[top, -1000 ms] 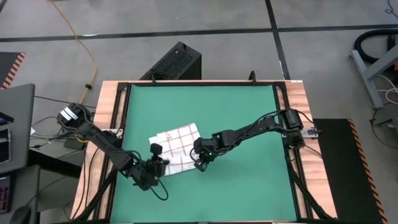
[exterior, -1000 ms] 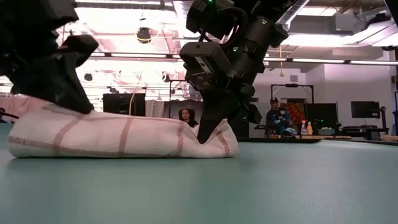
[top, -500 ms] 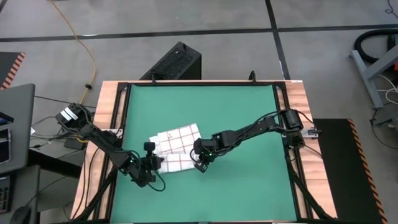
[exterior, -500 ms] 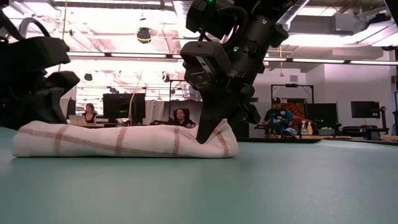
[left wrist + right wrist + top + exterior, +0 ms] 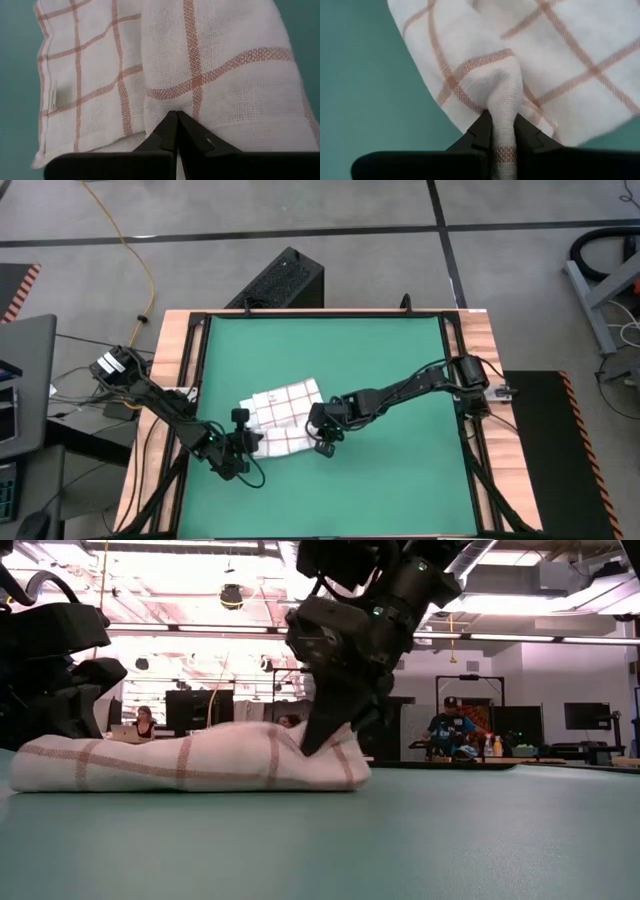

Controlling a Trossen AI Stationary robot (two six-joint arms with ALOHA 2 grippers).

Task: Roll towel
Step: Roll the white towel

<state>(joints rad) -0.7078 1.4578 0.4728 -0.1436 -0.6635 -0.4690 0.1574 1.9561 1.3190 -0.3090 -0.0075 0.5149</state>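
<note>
We find the towel [image 5: 283,418] lying partly folded on the green mat [image 5: 400,360], left of centre and slightly low in the high view. The right gripper [image 5: 322,442] sits at the towel's lower right edge; its wrist view shows a pinched ridge of cloth [image 5: 501,107] clamped between narrowly parted fingers [image 5: 479,131]. The left gripper [image 5: 250,443] rests at the towel's lower left end, fingertips [image 5: 169,131] pressed fully together with no cloth between them. In the low view the towel [image 5: 190,758] forms a low mound.
</note>
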